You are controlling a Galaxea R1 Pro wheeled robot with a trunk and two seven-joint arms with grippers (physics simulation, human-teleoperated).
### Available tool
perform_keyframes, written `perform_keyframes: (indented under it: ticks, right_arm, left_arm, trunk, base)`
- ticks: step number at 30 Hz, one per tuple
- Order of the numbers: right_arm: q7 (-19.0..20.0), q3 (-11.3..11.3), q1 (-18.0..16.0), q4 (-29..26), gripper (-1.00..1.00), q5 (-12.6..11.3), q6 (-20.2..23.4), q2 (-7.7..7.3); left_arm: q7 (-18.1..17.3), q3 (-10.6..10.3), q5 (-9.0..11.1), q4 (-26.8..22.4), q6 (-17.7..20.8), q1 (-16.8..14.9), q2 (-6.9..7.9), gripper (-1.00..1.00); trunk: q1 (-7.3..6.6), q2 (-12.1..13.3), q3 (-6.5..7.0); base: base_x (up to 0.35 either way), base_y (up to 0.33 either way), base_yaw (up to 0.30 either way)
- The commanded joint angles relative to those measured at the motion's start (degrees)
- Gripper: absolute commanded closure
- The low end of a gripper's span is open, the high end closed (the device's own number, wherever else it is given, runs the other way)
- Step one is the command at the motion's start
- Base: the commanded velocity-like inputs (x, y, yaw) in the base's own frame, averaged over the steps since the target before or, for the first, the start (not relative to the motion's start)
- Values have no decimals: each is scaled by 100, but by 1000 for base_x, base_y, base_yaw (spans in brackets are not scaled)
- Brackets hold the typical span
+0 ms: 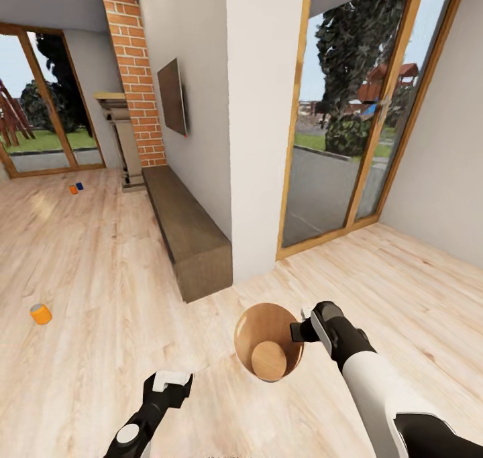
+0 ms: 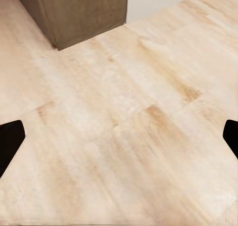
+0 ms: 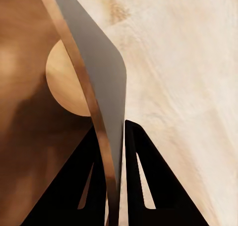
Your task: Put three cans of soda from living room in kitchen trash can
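I have the right gripper (image 1: pixel 300 329) clamped on the rim of the bucket (image 1: pixel 249 354), one finger inside and one outside its wall; the right wrist view shows both fingers (image 3: pixel 148 186) pinching that thin wall (image 3: pixel 106 87). The bucket hangs just above the wood floor (image 1: pixel 100 277), tilted so I look straight into its coppery brown inside. Nothing lies in it; I see only its round pale bottom (image 1: pixel 269 360).

My left gripper (image 1: pixel 170 381) hovers low over the floor to the left of the bucket, its fingers spread wide and holding nothing; in the left wrist view the fingertips (image 2: pixel 10 141) sit at the two edges with bare planks between them.

One orange can (image 1: pixel 41 314) lies on the floor well off to the left. Two more cans, one orange (image 1: pixel 73 190) and one blue (image 1: pixel 80 186), sit close together far back near the fireplace (image 1: pixel 124 143). A long dark cabinet (image 1: pixel 188 230) runs along the wall ahead.
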Motion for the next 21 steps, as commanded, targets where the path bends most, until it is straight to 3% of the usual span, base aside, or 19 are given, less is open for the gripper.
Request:
perform_keyframes:
  ticks: [1,13,21]
  right_arm:
    - [44,-7,-2,-2,100,-112,3,1]
    - [44,70,-2,-2,100,-117,3,1]
    - [46,128,-2,-3,100,-120,0,-6]
  left_arm:
    - [0,0,0,-4,-7,0,0,-100]
    - [-1,0,9,-56,-36,0,2,-100]
    - [-1,0,9,-57,-37,0,0,-100]
  trunk:
    - [0,0,3]
    - [0,0,29]
    - [0,0,42]
  base:
    - [-139,57,245]
    - [-93,66,244]
    - [-75,213,202]
